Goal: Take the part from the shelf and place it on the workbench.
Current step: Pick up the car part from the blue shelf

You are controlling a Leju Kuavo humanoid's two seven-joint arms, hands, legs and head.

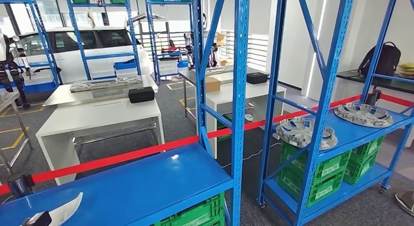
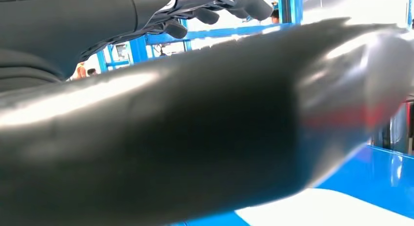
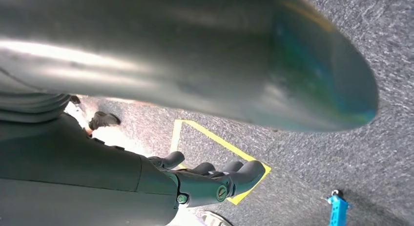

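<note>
Left hand [image 1: 36,219] appears in the head view as a dark shape at the near left corner of a blue shelf [image 1: 146,187]. It sits against the near end of a pale curved part [image 1: 66,209] that lies flat on the shelf with its tip pointing towards the far edge. Whether the hand has closed on the part or only touches it cannot be told. Being at that end suggests the pick-up step is under way, since the part has not yet left the shelf. A red barrier tape [image 1: 122,157] runs behind the shelf. Beyond it stands a white bench [image 1: 93,118], the likely place to set the part down.

From the left wrist view, the thick dark thumb crosses the whole picture close to the camera, with the darker fingers [image 2: 207,15] stretched out on one side of it. On the thumb's other side a strip of the white part lies on the blue shelf. The thumb hides any contact, so the grip cannot be judged.

From the right wrist view, the right hand [image 3: 161,182] hangs over grey carpeted floor [image 3: 341,162] marked with a yellow outline [image 3: 215,135]. It grasps nothing, and its fingers are loosely bent and well apart from the thumb. It seems to be kept out of the way.
</note>
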